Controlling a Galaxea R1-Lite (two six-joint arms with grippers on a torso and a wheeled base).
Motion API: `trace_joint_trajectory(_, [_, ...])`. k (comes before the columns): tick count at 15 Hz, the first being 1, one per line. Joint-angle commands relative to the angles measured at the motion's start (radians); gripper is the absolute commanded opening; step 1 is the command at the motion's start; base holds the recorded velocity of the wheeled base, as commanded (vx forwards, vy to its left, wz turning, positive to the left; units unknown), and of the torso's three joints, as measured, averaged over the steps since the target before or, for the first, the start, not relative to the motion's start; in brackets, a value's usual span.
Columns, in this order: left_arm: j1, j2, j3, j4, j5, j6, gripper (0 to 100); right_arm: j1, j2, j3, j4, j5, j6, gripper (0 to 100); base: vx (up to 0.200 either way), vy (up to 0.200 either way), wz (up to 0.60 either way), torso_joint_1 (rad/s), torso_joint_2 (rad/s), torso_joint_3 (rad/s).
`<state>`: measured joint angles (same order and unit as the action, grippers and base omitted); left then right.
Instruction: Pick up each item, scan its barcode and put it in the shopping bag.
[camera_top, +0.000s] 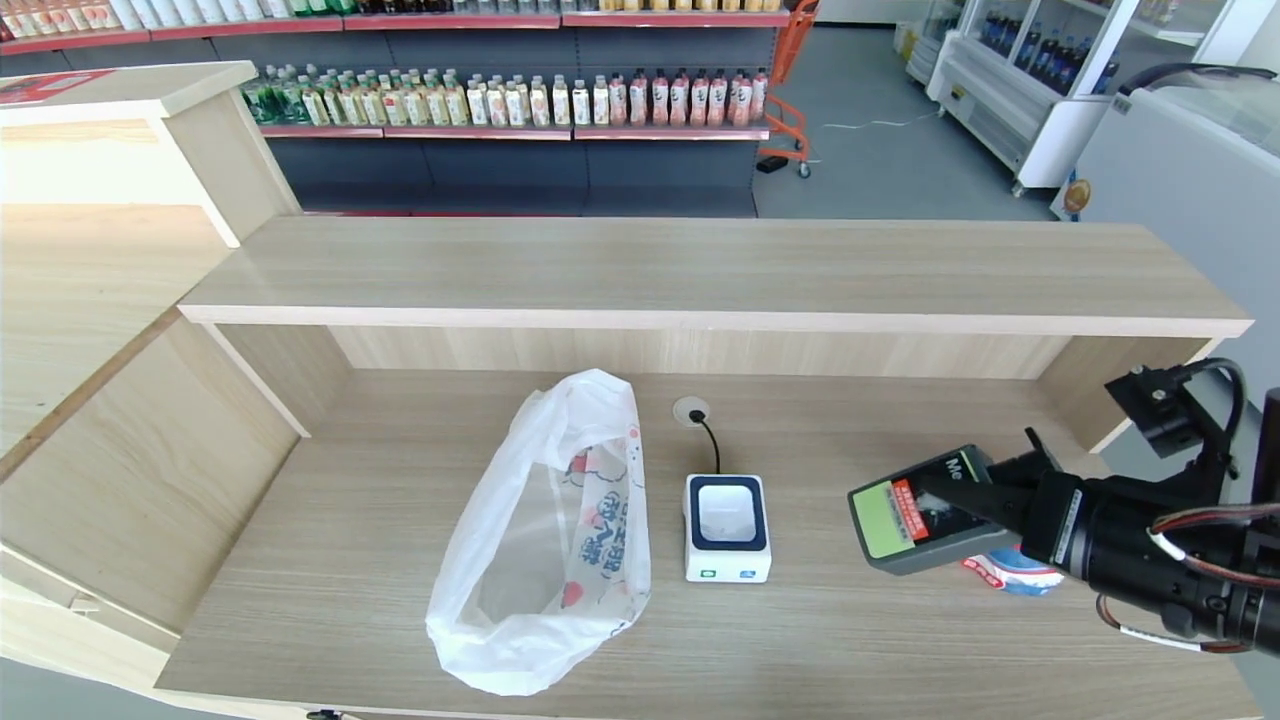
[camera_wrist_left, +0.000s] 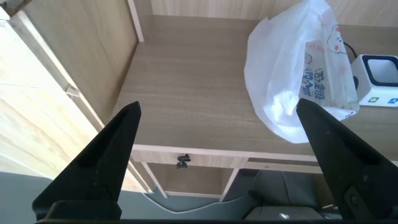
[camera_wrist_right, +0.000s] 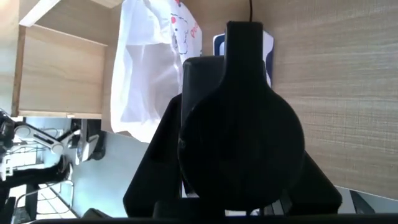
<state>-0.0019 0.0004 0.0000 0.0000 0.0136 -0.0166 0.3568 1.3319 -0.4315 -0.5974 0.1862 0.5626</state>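
The right claw is clamped on a dark box above the tabletop, its long axis crosswise, free end toward the scanner, label up; beyond the scanner the shopping bag lies slack, and the left claw gapes wide.

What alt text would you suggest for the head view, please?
The right gripper holds a dark box with a green and red label above the wooden counter, to the right of a white barcode scanner. A white plastic shopping bag lies open on the scanner's left, and a blue and white packet lies beneath the box.
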Motion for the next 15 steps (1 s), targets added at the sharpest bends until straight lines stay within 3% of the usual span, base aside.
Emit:
trace_joint_trajectory(1, [0.0, 0.0, 0.0, 0.0, 0.0, 0.0, 100, -0.002, 0.015, -0.001, 0.001, -0.004, -0.007, 0, 0.0, 0.2, 0.0, -0.007, 0.0, -0.002])
trace_joint_trajectory(3, [0.0, 0.0, 0.0, 0.0, 0.0, 0.006, 100, -0.035, 0.069, -0.007, -0.001, -0.007, -0.062, 0, 0.0, 0.2, 0.0, -0.002, 0.0, 0.0])
trace_joint_trajectory(10, [0.0, 0.0, 0.0, 0.0, 0.0, 0.007, 100, -0.053, 0.369, -0.199, -0.013, -0.007, -0.164, 0, 0.0, 0.0, 0.0, 0.0, 0.0, 0.0])
trace_joint_trajectory(15, [0.0, 0.0, 0.0, 0.0, 0.0, 0.007, 100, -0.047, 0.495, -0.211, -0.078, -0.001, -0.234, 0, 0.0, 0.0, 0.0, 0.0, 0.0, 0.0])
